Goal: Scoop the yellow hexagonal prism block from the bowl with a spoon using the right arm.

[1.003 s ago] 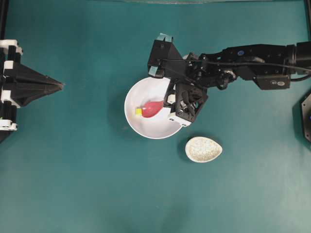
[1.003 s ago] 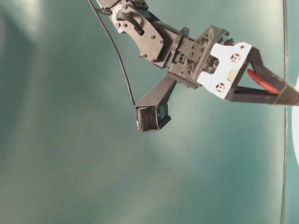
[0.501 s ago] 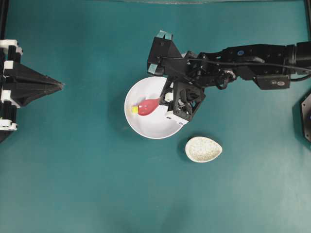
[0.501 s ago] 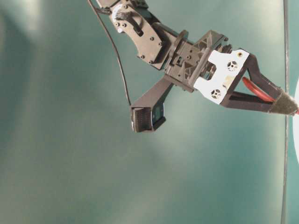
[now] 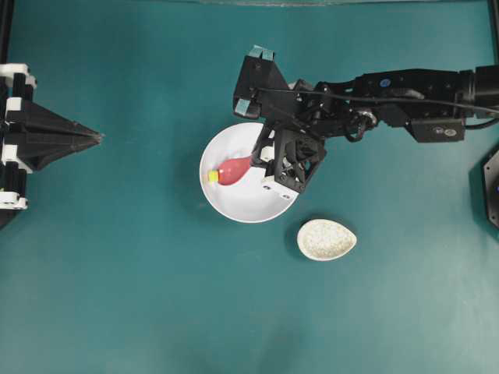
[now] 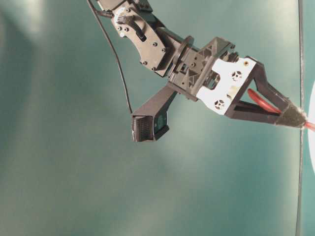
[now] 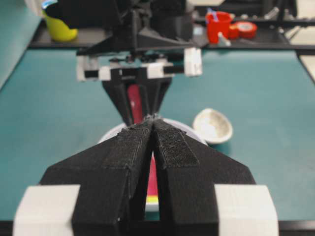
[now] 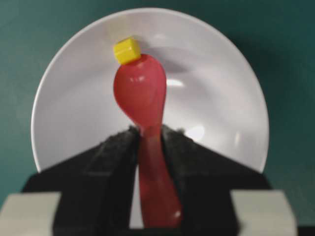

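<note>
The white bowl (image 5: 234, 199) (image 8: 206, 73) sits mid-table. Inside it the red-pink spoon (image 5: 231, 169) (image 8: 140, 93) points left, its handle clamped in my right gripper (image 5: 257, 161) (image 8: 147, 130), which is shut on the spoon. The tiny yellow hexagonal prism block (image 5: 212, 177) (image 8: 127, 51) lies at the very tip of the scoop, touching it, near the bowl's left wall. The table-level view shows the right gripper (image 6: 295, 118) with the spoon handle (image 6: 258, 100) between its fingers. My left gripper (image 5: 97, 137) (image 7: 153, 120) rests at the far left, shut and empty, pointed at the bowl.
A small speckled beige spoon rest (image 5: 327, 239) (image 7: 212, 126) lies just right of and below the bowl. The right arm (image 5: 390, 97) stretches in from the right edge. A yellow cup (image 7: 60, 28) and red containers (image 7: 219, 24) stand beyond the table's far edge.
The right gripper has pushed the spoon leftward and slightly up across the bowl, and the yellow block has slid left ahead of the scoop's tip. The left arm is still.
</note>
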Robot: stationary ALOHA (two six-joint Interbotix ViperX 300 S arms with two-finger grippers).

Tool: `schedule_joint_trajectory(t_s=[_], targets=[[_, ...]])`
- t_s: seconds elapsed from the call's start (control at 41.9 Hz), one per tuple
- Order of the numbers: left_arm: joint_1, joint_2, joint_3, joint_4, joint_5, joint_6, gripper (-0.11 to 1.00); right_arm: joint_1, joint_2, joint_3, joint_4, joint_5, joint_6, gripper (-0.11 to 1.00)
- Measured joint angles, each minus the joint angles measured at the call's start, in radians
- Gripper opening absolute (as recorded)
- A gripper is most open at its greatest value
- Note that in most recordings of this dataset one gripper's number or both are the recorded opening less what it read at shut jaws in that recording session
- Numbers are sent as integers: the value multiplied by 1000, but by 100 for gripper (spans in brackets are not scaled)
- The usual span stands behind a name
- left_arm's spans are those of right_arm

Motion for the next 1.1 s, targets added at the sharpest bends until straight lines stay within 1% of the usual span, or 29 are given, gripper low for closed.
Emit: schedule_joint_trajectory(t_s=[0.143,0.167,0.215,0.645,0.883,1.003,1.098], targets=[[0,2,2,0,0,-2,0,-2,-2,0,0,-17,0,20],[0,2,0,2,-2,-2,0,-2,0,0,0,-20,0,17],[0,2,0,2,0,-2,0,-2,0,0,0,-21,3,8],[2,2,0,0,0,-2,0,-2,-14,0,3,-12,0,8],[0,0,0,0,0,-2,0,0,-127,14,3,77,5,8],[0,2,0,2,0,-2,0,0,-204,58,3,127,9,8],[0,2,0,2,0,-3,0,0,-270,106,5,140,20,8]])
